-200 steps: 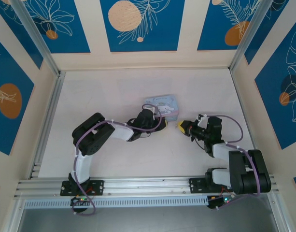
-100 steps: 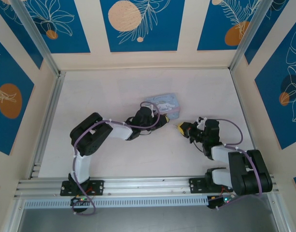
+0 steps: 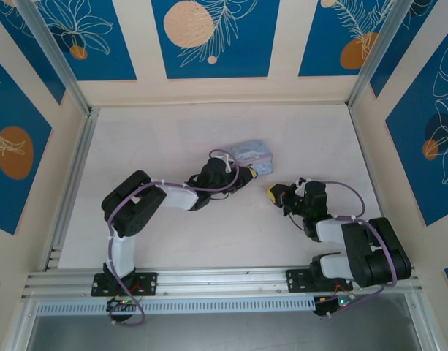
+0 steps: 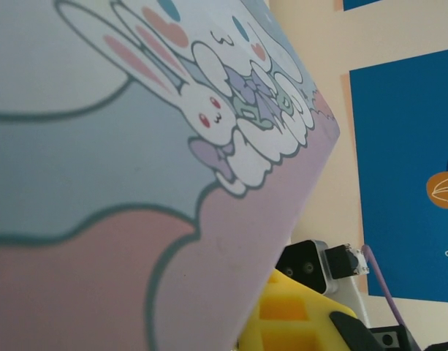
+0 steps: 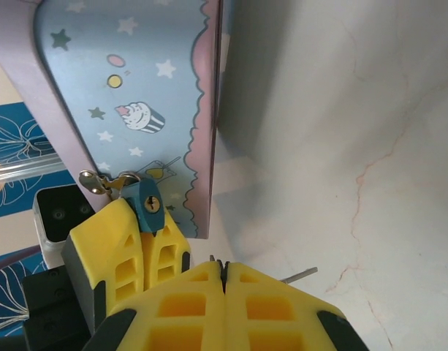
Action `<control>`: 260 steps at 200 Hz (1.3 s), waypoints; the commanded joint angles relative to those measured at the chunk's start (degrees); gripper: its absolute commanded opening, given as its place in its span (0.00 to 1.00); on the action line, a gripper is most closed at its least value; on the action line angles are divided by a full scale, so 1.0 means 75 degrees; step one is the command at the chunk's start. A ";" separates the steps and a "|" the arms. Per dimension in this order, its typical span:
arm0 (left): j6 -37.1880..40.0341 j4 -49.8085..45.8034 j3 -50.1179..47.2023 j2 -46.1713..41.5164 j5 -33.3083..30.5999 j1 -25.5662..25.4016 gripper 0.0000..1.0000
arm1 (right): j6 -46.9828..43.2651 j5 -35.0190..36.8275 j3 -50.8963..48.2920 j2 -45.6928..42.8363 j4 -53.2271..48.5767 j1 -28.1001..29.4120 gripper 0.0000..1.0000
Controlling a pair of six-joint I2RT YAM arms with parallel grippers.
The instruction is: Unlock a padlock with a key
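A pale table (image 3: pixel 150 146), the tin (image 3: pixel 254 153) near its middle, well away from every edge. The left gripper (image 3: pixel 243 175) pinches the padlock (image 5: pixel 147 205) hanging at the tin's clasp. The right gripper (image 5: pixel 224 276), pressed together, seems to hold the key (image 5: pixel 300 275). The key juts sideways, off the keyhole's line, so it could skid off the lock's face or twist loose.

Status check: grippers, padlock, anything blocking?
Left gripper jaws shut on padlock, which hangs off tin. Right gripper jaws shut, apparently pinching key. Keyhole faces it; key not yet in, nothing between.
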 commanded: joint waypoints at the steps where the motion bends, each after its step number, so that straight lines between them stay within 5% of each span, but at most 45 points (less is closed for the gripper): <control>1: -0.0248 0.0731 0.0018 -0.0165 0.0424 0.0147 0.00 | 0.0039 0.0025 0.0051 0.0245 0.0720 0.0042 0.00; 80: -0.1076 0.1324 0.0263 0.0411 0.1700 0.0361 0.00 | -0.0064 -0.0602 0.0129 0.0302 0.0906 -0.0074 0.00; 260: -0.1074 0.1016 0.0452 0.0442 0.1722 0.0396 0.00 | 0.0570 -0.0084 0.0447 -0.0198 0.0358 -0.0280 0.00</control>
